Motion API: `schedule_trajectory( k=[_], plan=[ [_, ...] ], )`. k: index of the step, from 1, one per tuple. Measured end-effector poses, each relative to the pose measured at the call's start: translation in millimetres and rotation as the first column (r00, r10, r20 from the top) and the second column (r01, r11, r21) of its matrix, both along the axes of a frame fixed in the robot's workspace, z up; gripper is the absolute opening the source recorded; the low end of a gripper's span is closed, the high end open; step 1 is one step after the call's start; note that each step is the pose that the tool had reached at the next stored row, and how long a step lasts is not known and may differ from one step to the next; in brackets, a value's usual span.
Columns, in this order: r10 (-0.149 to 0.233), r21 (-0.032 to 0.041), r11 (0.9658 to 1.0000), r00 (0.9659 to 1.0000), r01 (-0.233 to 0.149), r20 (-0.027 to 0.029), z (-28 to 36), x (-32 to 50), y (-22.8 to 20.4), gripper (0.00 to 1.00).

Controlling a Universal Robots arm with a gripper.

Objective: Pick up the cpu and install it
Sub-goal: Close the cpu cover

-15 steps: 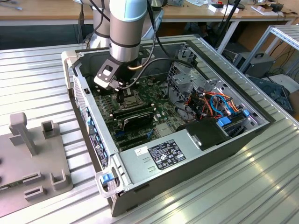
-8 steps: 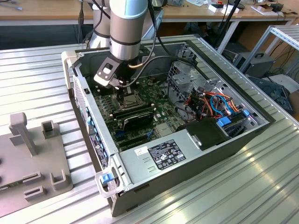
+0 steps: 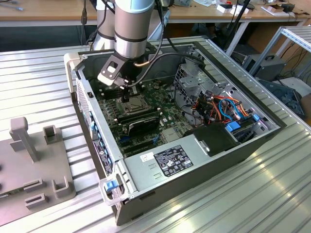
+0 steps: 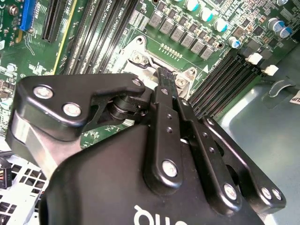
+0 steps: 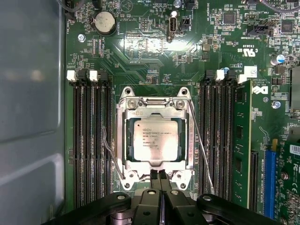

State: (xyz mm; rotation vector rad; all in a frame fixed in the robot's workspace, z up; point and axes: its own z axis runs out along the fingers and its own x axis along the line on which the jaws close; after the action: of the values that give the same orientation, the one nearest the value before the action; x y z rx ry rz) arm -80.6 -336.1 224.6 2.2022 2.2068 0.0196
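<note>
The fingers [image 5: 154, 176] are pressed together with nothing between them, their tips at the edge of the metal socket frame [image 5: 123, 140]. The cpu [image 5: 154, 139] lies flat in the socket just beyond the tips, inside that frame and between rows of memory slots [image 5: 91, 140]. In the exterior view the arm [image 3: 131, 29] reaches down into the open computer case [image 3: 194, 160] on the counter [image 3: 39, 73].

Bright, even light falls from above. Glare streaks the ribbed table [image 3: 233, 194] well away from the gripper [image 5: 161, 174]; the cpu [image 5: 152, 139] just beyond its tips shines softly, barely shadowed.
</note>
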Motion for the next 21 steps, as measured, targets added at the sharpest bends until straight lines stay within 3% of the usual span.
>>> schedule_trajectory(
  k=[5,13,18,21],
  plan=[
    [0.000,-0.0004,1.0000,1.0000,0.000,-0.0003,0.5,0.0,0.0,0.11],
    [0.000,0.0000,1.0000,1.0000,0.000,0.0000,11.5,0.0,0.0,0.11],
    [0.000,-0.0001,1.0000,1.0000,0.000,-0.0001,12.0,0.4,0.0,0.11],
    [0.000,0.0000,1.0000,1.0000,0.000,0.0000,12.0,4.8,0.0,0.11]
  ],
)
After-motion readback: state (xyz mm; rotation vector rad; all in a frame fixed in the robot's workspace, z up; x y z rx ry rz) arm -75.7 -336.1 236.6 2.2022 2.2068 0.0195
